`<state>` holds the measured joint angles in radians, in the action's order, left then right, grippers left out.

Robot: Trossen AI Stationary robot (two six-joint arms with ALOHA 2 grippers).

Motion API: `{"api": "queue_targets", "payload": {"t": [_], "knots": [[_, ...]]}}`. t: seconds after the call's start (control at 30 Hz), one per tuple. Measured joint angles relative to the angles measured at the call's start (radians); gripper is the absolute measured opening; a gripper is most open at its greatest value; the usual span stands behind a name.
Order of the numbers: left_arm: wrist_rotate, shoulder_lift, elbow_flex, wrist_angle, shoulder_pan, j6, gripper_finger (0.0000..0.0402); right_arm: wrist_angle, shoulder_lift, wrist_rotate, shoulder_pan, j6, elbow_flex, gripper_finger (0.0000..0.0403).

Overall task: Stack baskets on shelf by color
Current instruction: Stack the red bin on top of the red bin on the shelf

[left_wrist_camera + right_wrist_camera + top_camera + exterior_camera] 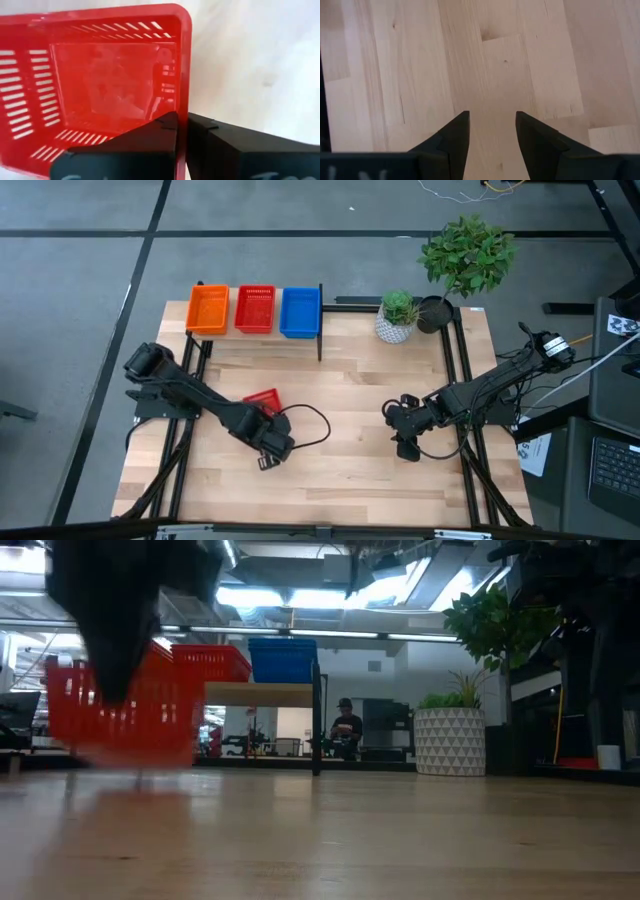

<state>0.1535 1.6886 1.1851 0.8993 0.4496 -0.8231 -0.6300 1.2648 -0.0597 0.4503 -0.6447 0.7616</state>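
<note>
A red basket point(263, 397) sits left of the table's middle, in my left gripper point(264, 414), which is shut on it. It fills the left and middle of the left wrist view point(100, 85) and shows as a blurred red shape in the low view point(125, 710). On the shelf point(258, 337) at the far edge stand orange point(208, 310), red point(254, 310) and blue point(300, 312) baskets; I cannot tell how many are in each stack. My right gripper point(398, 418) is open over bare wood point(492, 117), right of the middle. My left gripper pinches one side wall of the red basket at its rim point(183, 107), with one finger point(150, 135) inside the basket and the other point(220, 135) outside. The fingers come from above, pointing nearly straight down. In the low view the basket's underside shows just above the tabletop.
A white patterned plant pot point(396, 328) and a larger leafy plant point(466, 252) stand at the far right corner. Black frame bars run along the table's left and right sides. Bare wood lies between the two grippers. A person point(346, 728) sits far behind the table.
</note>
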Motion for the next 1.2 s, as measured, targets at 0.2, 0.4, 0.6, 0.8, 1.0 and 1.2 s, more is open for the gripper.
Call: {"api": "queue_targets", "payload": {"t": [0.2, 0.4, 0.6, 0.8, 1.0, 1.2], "knots": [[0.154, -0.095, 0.251, 0.223, 0.014, 0.131, 0.0001, 0.0, 0.0, 0.0, 0.0, -0.001, 0.0, 0.0158], [0.299, -0.18, 0.459, 0.528, -0.102, 0.318, 0.0, 0.0, 0.0, 0.0, 0.0, -0.001, 0.0, 0.0158], [0.379, -0.274, 0.532, 0.657, -0.345, 0.564, 0.0, 0.001, 0.0, 0.0, 0.0, -0.002, 0.0, 0.0158], [0.333, -0.302, 0.533, 0.612, -0.649, 0.932, 0.0, 0.007, 0.0, 0.0, 0.0, -0.002, 0.0, 0.0158], [0.095, -0.283, 0.532, 0.542, -0.898, 1.19, 0.0, 0.012, 0.0, 0.0, 0.0, -0.002, 0.0, 0.0158], [0.02, -0.243, 0.532, 0.527, -1.032, 1.32, 0.0, 0.012, 0.0, 0.0, 0.0, -0.006, 0.0, 0.0158]]}}
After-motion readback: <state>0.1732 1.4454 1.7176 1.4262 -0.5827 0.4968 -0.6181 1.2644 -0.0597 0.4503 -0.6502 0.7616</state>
